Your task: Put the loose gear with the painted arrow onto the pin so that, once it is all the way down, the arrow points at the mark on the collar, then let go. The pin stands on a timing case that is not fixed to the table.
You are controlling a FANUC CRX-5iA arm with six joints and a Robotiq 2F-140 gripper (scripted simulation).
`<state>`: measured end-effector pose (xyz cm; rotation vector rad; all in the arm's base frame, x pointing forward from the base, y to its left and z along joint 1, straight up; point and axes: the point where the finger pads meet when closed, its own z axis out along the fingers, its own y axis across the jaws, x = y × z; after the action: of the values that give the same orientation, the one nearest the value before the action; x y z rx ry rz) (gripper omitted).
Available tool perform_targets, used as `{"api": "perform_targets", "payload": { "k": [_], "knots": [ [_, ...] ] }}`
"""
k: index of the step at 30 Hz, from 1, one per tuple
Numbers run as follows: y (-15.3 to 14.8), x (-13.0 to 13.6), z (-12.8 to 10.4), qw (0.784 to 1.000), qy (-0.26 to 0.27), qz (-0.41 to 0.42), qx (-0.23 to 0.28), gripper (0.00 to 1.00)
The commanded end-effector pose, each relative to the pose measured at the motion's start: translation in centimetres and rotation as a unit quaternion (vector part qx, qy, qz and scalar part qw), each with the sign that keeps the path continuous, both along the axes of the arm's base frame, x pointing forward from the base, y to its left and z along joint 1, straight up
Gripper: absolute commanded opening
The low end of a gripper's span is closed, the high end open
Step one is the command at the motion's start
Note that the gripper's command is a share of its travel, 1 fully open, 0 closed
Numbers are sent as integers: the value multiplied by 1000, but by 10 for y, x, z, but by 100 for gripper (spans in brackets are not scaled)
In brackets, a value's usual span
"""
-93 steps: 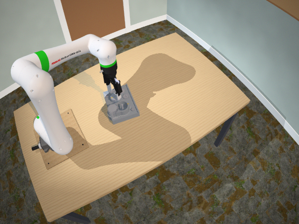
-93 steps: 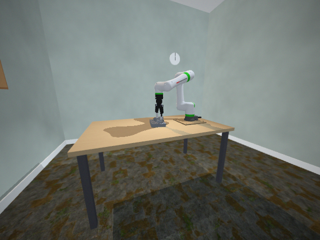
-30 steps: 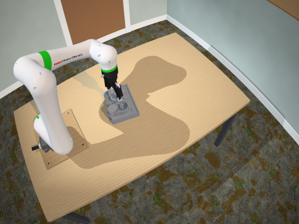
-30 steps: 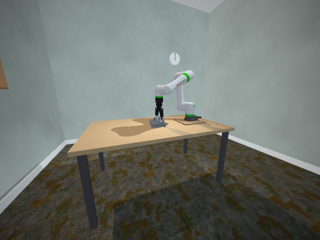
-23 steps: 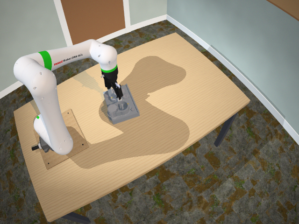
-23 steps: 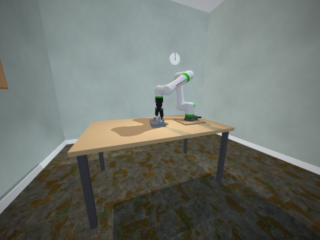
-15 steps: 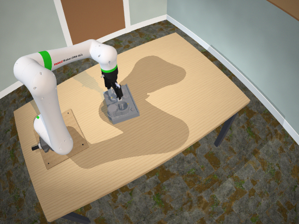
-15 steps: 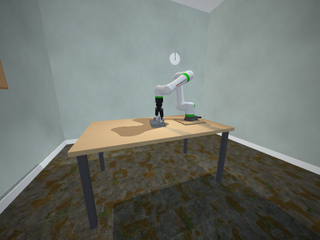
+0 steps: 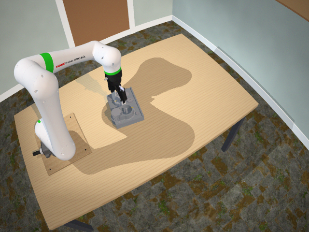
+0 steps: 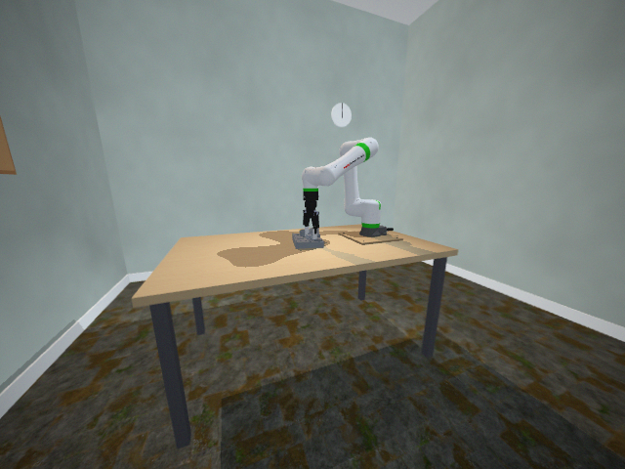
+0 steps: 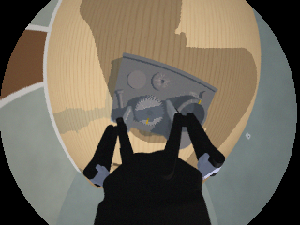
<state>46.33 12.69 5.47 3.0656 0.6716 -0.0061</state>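
Note:
The grey timing case lies on the table and also shows in the wrist view. A gear with a small yellow mark sits on the near part of the case, low between my fingers. My gripper hangs straight down over that end of the case with its fingers half spread on either side of the gear. I cannot see the fingers touching it. A round recess with a pin lies further along the case, and a toothed gear sits beside it. In the exterior view the gripper stands right above the case.
The arm's base stands on a brown mounting plate at the table's left end. The arm casts a large shadow across the table's middle. The table edges are far from the case on all sides but the back.

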Motion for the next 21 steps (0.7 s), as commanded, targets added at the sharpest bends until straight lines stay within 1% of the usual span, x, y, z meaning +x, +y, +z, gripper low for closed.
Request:
{"api": "perform_targets", "payload": {
  "k": [1, 15, 16, 21],
  "knots": [
    [0, 0, 0, 1000, 0, 0, 0, 53],
    [0, 0, 0, 1000, 0, 0, 0, 53],
    [0, 0, 0, 1000, 0, 0, 0, 0],
    [0, 0, 0, 1000, 0, 0, 0, 0]
  ]
}}
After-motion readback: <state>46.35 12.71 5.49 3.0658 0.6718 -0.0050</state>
